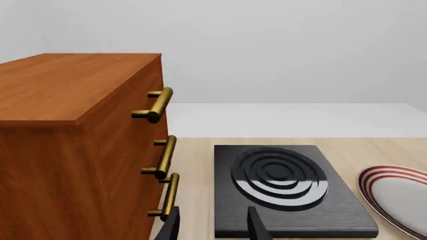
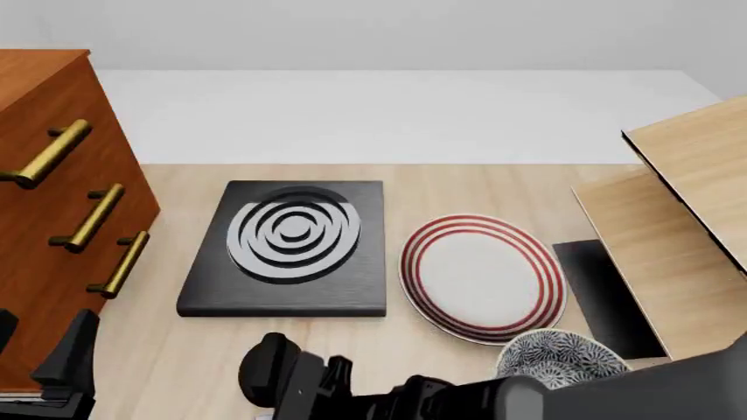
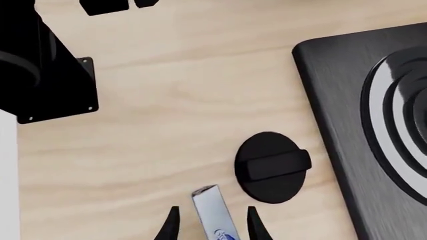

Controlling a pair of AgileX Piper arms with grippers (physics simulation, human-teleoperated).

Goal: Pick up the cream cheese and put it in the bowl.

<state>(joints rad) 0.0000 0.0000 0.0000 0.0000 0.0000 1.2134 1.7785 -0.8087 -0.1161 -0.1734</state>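
Observation:
The cream cheese, a narrow silver-grey box with blue print, lies on the wooden table between the fingertips of my right gripper. The jaws are open, with a gap on each side of the box. In the front view the box is hidden under my right arm, which reaches across the table's near edge to the left. The patterned bowl stands at the near right, next to the plate. My left gripper is open and empty, low beside the cabinet, at the near left.
A black round knob lies right beside the cream cheese. A black stove plate sits mid-table and a red-ringed white plate to its right. A wooden drawer cabinet stands at the left and a wooden rack at the right.

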